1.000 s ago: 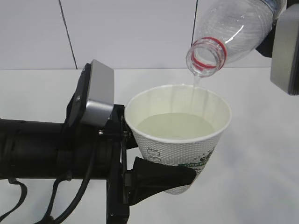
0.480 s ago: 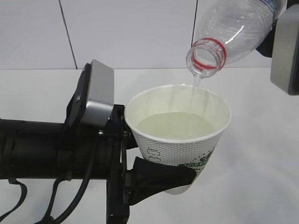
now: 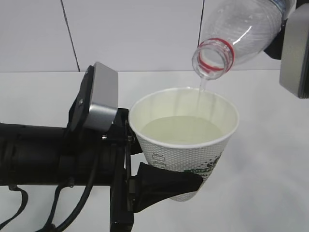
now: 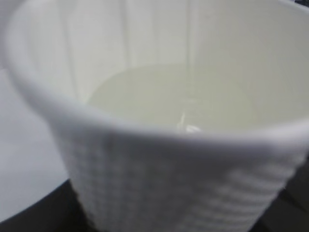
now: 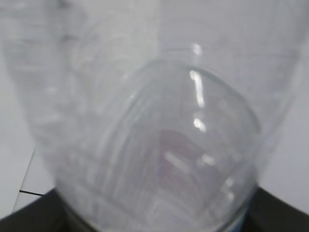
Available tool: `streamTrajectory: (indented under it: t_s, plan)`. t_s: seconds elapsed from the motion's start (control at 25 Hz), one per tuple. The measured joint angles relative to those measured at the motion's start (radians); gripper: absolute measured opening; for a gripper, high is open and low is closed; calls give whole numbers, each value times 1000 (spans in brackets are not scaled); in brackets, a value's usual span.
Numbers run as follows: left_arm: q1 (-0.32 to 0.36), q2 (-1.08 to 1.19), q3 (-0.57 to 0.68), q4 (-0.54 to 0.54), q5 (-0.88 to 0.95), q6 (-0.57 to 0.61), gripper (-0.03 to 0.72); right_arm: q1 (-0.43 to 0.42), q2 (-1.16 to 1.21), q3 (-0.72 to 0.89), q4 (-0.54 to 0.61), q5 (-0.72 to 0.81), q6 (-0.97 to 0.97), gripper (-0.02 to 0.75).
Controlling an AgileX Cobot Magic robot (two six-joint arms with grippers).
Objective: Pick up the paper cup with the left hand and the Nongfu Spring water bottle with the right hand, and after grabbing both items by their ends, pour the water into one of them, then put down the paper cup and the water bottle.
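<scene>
The white paper cup [image 3: 186, 145] stays upright above the table, with my left gripper [image 3: 166, 164] shut on its lower wall; one black finger [image 3: 166, 183] crosses its front. The cup fills the left wrist view [image 4: 159, 179], about half full of water [image 4: 169, 96]. Up at the right, the clear water bottle [image 3: 241, 29] is tilted, its red-ringed mouth [image 3: 212, 60] pointing down over the cup's far rim. A thin stream of water [image 3: 203, 89] falls into the cup. My right gripper [image 5: 154, 224] is shut on the bottle's base end [image 5: 159, 145], which fills the right wrist view.
The white table [image 3: 270, 183] lies under both arms, with a pale wall [image 3: 135, 34] behind. The left arm's grey module [image 3: 101, 99] sits left of the cup. The right arm's grey module [image 3: 294, 53] hangs at the right edge.
Water keeps running from the bottle into the cup. Neither arm, cup nor bottle has visibly moved.
</scene>
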State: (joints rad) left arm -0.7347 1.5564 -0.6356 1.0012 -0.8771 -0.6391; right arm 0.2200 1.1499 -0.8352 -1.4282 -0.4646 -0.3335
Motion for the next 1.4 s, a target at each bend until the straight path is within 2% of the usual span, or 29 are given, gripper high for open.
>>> streamTrajectory:
  t_s: [1.08,1.4]
  plan:
    - [0,0,0,0,0,0,465,0,0,0,1,-28,325,438]
    - [0,0,0,0,0,0,465,0,0,0,1,-28,543,438]
